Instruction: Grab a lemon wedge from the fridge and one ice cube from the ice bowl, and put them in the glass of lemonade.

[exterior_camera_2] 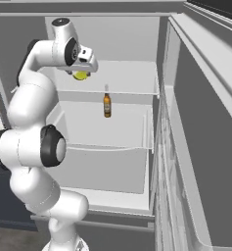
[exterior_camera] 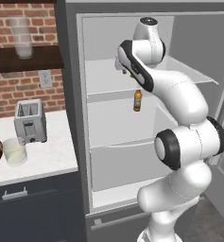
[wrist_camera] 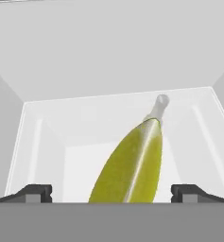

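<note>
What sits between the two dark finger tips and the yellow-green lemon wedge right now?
Nothing. In the hand view the open gripper straddles the yellow-green lemon wedge, with bare pale shelf beside each finger tip.

The tall dark grey fridge [exterior_camera_2: 196, 127] stands open, its pale grey shelved interior facing the camera. The white arm reaches onto the upper shelf, where the jaws [exterior_camera_2: 80, 74] sit wide apart over the small yellow-green lemon wedge [exterior_camera_2: 81, 76] (partly hidden by the hand). A slim brown bottle [exterior_camera_2: 107, 104] stands upright on the shelf below.
</note>
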